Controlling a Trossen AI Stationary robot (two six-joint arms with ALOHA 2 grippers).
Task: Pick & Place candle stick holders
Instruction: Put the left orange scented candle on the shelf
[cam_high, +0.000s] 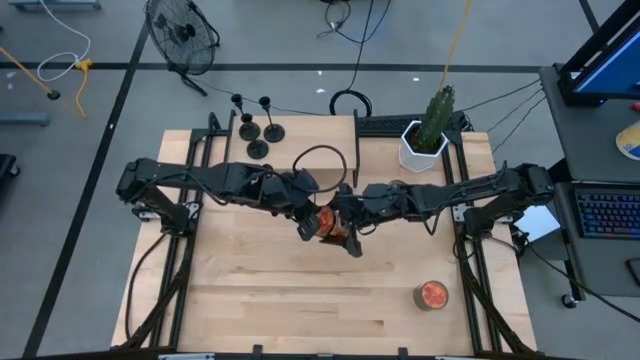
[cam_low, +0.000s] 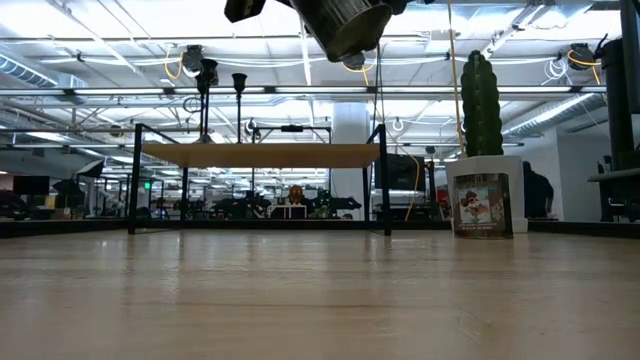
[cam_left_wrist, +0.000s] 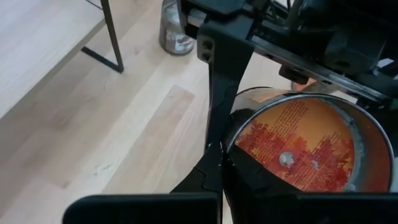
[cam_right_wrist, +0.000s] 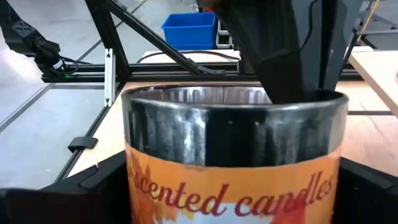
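Both tools meet mid-counter: the right tool (cam_high: 343, 232) clamps one scented-candle tin (cam_high: 327, 224), the left tool (cam_high: 306, 222) against it, grip unclear. Three candle stick holders (cam_high: 257, 128) stand untouched at 11 o'clock; a second tin (cam_high: 432, 295) sits at 5 o'clock.

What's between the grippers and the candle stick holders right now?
Nothing on the tabletop itself. But both grippers, left and right, meet on a candle tin mid-table; the candle stick holders stand on the raised shelf behind.

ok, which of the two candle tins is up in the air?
The tin at table centre, held up between the left gripper and right gripper. The other tin sits alone on the table near the front right.
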